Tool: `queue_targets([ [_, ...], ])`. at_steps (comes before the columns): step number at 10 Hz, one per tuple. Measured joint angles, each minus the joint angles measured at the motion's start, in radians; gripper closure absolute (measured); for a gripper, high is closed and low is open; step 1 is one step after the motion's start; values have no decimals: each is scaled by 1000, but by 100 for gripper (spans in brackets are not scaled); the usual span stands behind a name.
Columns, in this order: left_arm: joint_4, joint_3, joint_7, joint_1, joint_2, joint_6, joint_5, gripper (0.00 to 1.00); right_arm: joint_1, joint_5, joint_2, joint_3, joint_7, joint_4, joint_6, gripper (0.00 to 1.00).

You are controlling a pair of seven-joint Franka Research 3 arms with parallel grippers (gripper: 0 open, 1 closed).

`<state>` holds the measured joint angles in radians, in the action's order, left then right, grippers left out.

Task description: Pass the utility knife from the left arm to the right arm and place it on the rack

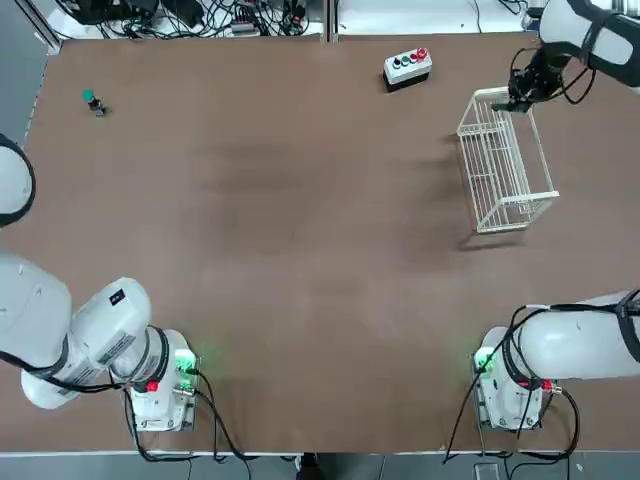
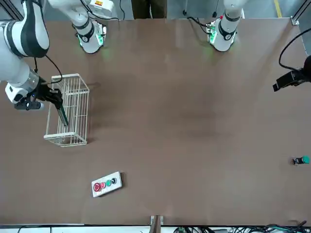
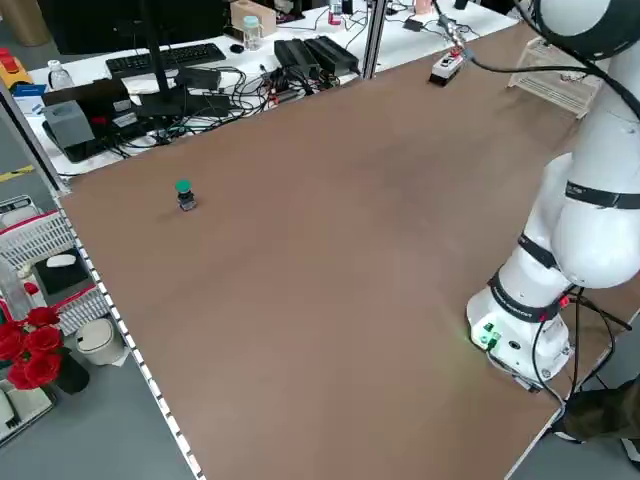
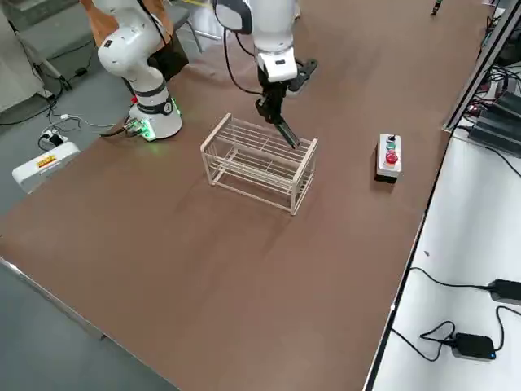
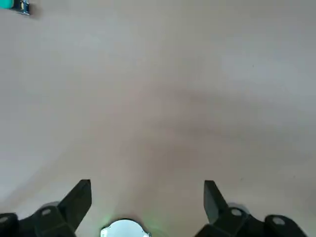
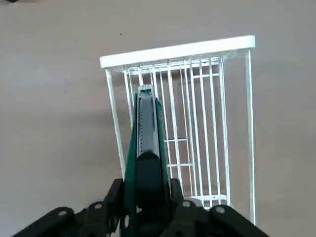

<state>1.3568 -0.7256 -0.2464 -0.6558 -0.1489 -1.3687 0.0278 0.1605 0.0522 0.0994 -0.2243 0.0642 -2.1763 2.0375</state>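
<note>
in the right wrist view, the right gripper point(image 6: 148, 197) is clamped on the utility knife point(image 6: 148, 148) above the rack point(image 6: 191, 133), so placing seems in hand, and the next move calls for lowering it onto the bars, then letting go, while the left gripper point(image 2: 293, 79) waits open off to its side.

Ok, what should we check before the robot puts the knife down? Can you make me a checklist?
1. Knife is in the right arm's tool: ok, it is shut on the utility knife.
2. Left arm's tool has let go: ok, it is open and away at the left side of the table.
3. Rack is under or near the knife: ok, the knife points down over it.
4. Knife is down on the rack: not ok, the tool holds it.
5. Knife will stay put once let go: cannot tell.
6. Button box is out of the way: ok, it sits apart from the rack.
</note>
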Motion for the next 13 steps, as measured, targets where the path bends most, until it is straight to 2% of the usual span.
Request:
queue_targets([
  [1, 13, 17, 7, 16, 11, 5, -1, 0, 0, 0, 0, -6, 5, -12, 10, 57],
  [2, 31, 81, 9, 82, 25, 10, -3, 0, 0, 0, 0, -11, 12, -24, 26, 57],
  [4, 55, 290, 34, 287, 66, 10, -26, 0, 0, 0, 1, -21, 30, -64, 86, 57],
  [6, 82, 454, 87, 445, 123, 20, -32, 0, 0, 2, 4, -28, 41, -91, 96, 57],
  [7, 103, 492, 95, 487, 150, 21, -32, 0, 0, 2, 4, -29, 41, -98, 98, 57],
  [8, 113, 502, 98, 498, 164, 17, -32, 0, 0, 3, 5, -29, 42, -106, 103, 57],
  [13, 114, 515, 154, 476, 163, -42, -58, 0, 3, 3, 6, -29, 43, -154, 148, 57],
])
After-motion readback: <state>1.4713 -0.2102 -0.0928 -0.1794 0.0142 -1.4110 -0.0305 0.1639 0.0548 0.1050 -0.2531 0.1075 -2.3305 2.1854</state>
